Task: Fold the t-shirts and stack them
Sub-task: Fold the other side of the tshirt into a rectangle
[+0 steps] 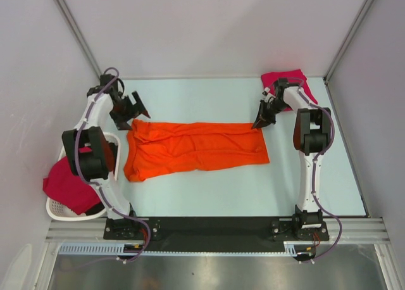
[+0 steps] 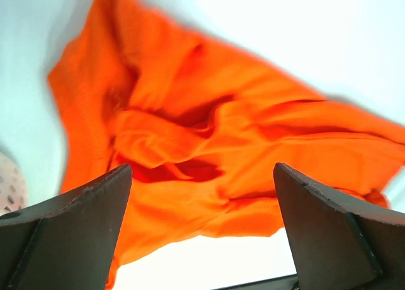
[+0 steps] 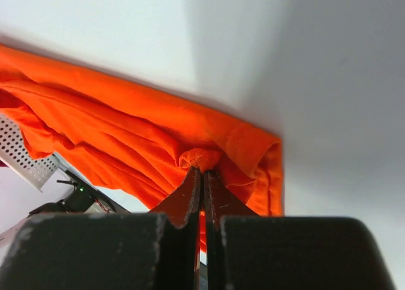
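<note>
A bright orange t-shirt [image 1: 193, 149] lies spread across the middle of the table, rumpled along its length. Above its far left corner my left gripper [image 1: 139, 109] hangs open, and in the left wrist view the wrinkled orange cloth [image 2: 209, 144] lies loose beyond the spread fingers [image 2: 76, 220]. My right gripper [image 1: 261, 121] is shut on the shirt's far right corner; a small pinch of orange cloth [image 3: 201, 158] bulges at its fingertips [image 3: 190, 189]. A crimson-pink t-shirt [image 1: 283, 81] lies at the back right behind the right arm. Another crimson-pink t-shirt [image 1: 66, 183] drapes over the basket at the left.
A white perforated basket [image 1: 60, 209] stands on the table's left front corner, beside the left arm's base. Grey walls close in the table on the left, back and right. A black rail runs along the near edge.
</note>
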You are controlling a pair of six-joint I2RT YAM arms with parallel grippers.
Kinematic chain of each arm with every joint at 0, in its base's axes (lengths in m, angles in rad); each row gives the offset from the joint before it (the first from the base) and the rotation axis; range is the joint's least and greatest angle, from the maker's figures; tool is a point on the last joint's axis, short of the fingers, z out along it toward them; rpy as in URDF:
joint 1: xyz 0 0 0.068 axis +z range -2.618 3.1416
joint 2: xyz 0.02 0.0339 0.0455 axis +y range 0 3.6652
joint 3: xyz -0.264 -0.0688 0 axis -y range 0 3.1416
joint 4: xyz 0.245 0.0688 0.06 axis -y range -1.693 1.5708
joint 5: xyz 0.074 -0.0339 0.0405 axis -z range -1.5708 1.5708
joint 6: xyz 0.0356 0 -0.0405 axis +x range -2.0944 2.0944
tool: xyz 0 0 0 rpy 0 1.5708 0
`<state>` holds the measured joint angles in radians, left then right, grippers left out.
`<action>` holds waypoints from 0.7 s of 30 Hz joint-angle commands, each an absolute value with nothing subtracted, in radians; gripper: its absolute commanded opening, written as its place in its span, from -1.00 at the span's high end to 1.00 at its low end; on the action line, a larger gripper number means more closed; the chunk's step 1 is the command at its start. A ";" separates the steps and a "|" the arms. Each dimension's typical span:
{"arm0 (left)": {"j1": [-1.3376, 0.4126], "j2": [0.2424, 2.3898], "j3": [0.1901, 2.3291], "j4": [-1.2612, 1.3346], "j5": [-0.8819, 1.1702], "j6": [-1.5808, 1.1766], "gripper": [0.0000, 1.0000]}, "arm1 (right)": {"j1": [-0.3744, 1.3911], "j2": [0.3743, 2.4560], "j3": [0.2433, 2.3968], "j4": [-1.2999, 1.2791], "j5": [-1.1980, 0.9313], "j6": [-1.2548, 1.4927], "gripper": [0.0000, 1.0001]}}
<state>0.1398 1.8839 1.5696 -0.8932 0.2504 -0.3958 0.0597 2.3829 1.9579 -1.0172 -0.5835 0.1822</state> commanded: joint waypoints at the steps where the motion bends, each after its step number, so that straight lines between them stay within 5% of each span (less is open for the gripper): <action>1: 0.127 1.917 1.684 -0.871 0.299 -0.411 -0.97 | 0.060 2.350 2.008 -1.022 -0.626 0.176 0.99; 12: 0.109 2.132 1.945 -1.055 0.187 -0.357 -0.81 | 0.052 2.353 2.017 -1.023 -0.632 0.176 0.98; 21: 0.115 2.057 1.879 -1.121 0.088 -0.350 -0.69 | 0.048 2.356 2.003 -1.022 -0.649 0.173 0.99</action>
<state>0.1135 2.1479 1.9141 -1.0664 0.1589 -0.3725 0.0521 2.3829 1.9755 -1.0138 -0.6182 0.1822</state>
